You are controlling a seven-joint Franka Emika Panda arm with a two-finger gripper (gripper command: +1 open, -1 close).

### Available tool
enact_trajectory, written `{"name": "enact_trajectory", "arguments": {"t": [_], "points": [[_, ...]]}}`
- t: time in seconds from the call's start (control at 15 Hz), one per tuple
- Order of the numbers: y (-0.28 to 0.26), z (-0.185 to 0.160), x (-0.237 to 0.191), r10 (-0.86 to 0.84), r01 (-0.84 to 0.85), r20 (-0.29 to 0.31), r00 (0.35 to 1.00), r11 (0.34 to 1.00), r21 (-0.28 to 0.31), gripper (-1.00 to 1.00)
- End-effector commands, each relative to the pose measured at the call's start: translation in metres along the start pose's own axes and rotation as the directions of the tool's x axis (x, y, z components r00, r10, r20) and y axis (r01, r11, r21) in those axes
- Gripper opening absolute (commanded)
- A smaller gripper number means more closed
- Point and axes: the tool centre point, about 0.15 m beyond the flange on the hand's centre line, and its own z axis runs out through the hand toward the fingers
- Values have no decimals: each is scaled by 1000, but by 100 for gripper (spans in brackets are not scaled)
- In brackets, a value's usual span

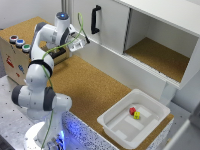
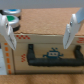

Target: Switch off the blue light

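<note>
- The blue light point(image 1: 19, 43) sits on top of a wooden box point(image 1: 15, 62) at the exterior view's left, the middle one of three round buttons in a short row
- Count of buttons: one red button point(image 1: 13, 38) at the far end of the row, one blue in the middle, one green button point(image 1: 26, 48) at the near end
- The gripper point(image 1: 81, 41) hangs off to the exterior view's right of the box, over the cork worktop point(image 1: 90, 85), well apart from the buttons; the blue cap lies to the left of the jaws
- Jaws stand apart, holding nothing; the wrist view shows both fingers point(image 2: 9, 31) spread wide with the box face between them
- In the wrist view the green cap point(image 2: 10, 21) shows at the top left; the blue one is visible just above it
- Judgement: the arm needs to travel left and come down on the middle cap without touching either neighbour
- Elsewhere: one white tray point(image 1: 150, 126) at near right holding two small items, one red point(image 1: 132, 110), one yellow point(image 1: 137, 115)
</note>
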Motion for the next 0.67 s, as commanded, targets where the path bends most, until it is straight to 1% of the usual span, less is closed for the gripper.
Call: {"name": "enact_trajectory", "arguments": {"t": [0.0, 0.07, 0.13, 0.2, 0.33, 0.47, 0.6], "points": [[-9, -1, 132, -210, 182, 270, 940, 975, 127, 100], [-10, 6, 148, -201, 173, 286, 937, 978, 120, 100], [-9, 13, 156, -166, 139, 298, 940, 984, 112, 100], [-6, 17, 160, -129, 93, 274, 953, 986, 140, 100], [-5, 26, 168, -109, 74, 290, 951, 989, 129, 100], [-4, 32, 179, -77, 40, 279, 957, 990, 133, 100], [-14, 36, 195, -70, 30, 248, 966, 986, 161, 100]]}}
